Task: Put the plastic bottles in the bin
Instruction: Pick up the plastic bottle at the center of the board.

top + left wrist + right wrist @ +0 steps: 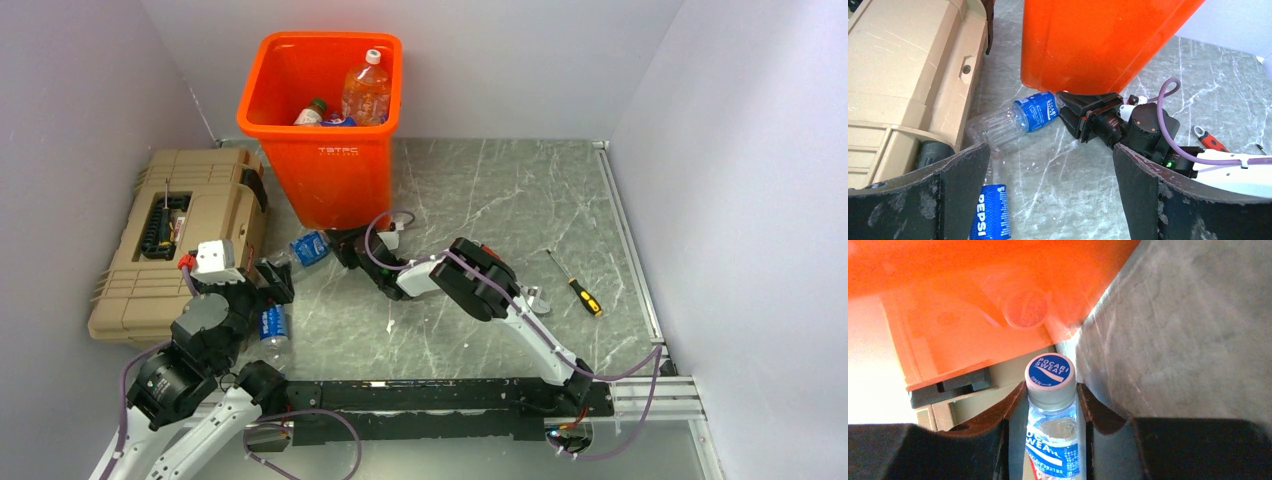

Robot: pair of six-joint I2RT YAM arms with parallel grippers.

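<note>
Pinching a clear, blue-labelled bottle [1054,445] under its blue-topped cap [1049,371], the right gripper [1052,399] sits at the foot of the bin [335,180] (its wrist view shows that grip); the left gripper [1050,152] gapes wide nearby.

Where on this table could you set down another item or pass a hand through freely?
Bare: the table between the orange bin and the right rail, beyond the screwdriver; also the patch between the Pepsi bottle and the right arm. Crowded: the bin's foot, where the right end effector grips a Pocari Sweat bottle beside the toolbox.
</note>
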